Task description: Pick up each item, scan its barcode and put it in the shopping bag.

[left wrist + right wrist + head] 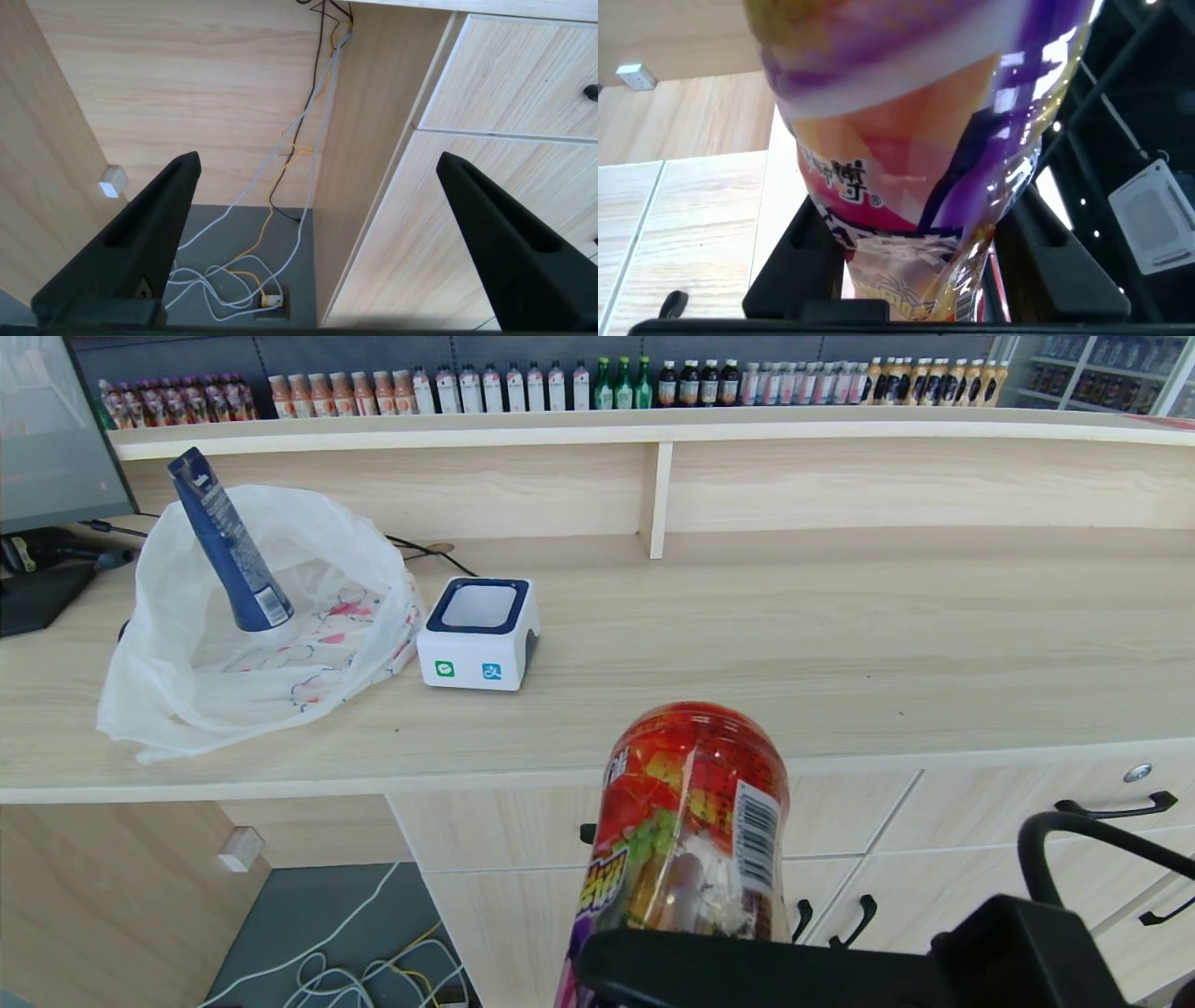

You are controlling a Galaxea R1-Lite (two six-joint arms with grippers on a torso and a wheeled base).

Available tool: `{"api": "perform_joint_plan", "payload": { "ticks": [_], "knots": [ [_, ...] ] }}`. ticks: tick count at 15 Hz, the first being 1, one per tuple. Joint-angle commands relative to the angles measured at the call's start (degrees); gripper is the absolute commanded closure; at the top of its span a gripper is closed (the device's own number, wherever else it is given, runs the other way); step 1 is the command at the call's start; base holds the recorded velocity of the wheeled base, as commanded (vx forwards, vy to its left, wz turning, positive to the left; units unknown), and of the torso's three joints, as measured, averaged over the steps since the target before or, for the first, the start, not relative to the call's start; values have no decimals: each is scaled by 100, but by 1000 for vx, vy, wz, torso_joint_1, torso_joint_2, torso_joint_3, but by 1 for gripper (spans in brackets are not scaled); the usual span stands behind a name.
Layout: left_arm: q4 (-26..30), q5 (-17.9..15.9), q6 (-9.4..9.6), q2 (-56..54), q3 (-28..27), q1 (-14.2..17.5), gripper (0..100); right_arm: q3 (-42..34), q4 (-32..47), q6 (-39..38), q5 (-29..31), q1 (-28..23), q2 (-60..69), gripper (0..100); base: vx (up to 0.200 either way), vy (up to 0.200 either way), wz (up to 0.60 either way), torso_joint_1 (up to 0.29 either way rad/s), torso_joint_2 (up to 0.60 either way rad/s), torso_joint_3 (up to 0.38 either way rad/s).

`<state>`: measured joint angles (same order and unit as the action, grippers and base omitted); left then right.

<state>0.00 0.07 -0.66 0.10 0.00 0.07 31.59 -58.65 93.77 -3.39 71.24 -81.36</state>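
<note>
**Right tool point(924, 280) grips the jar point(691, 803); scan not yet made**

Right tool is closed round the lower part of the red-and-purple snack jar. It holds the jar roughly upright in the air, out in front of the near edge of the worktop point(794, 644). The jar's barcode point(756, 835) faces out to this tool's right. Left tool point(318, 163) hangs wide open and empty, low beside the cabinet.

Ahead and to the left of the right tool sits the white scanner point(479, 633), its window facing up. Farther left lies the shopping bag point(187, 681), with a blue tube point(229, 546) standing in it.

This looks like the scanning step. The jar would need carrying forward and left, then turning so the barcode meets the window.
</note>
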Motion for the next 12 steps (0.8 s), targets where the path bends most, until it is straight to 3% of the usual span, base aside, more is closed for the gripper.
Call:
{"api": "perform_joint_plan", "payload": {
  "ticks": [1,12],
  "knots": [
    [0,1,4,-1,0,1,0,-3,-6,1,5,-5,-29,100,0,0,0,0,0,0],
    [0,1,-4,-1,0,1,0,-12,-6,-43,-4,-216,-20,100,0,0,0,0,0,0]
  ]
}}
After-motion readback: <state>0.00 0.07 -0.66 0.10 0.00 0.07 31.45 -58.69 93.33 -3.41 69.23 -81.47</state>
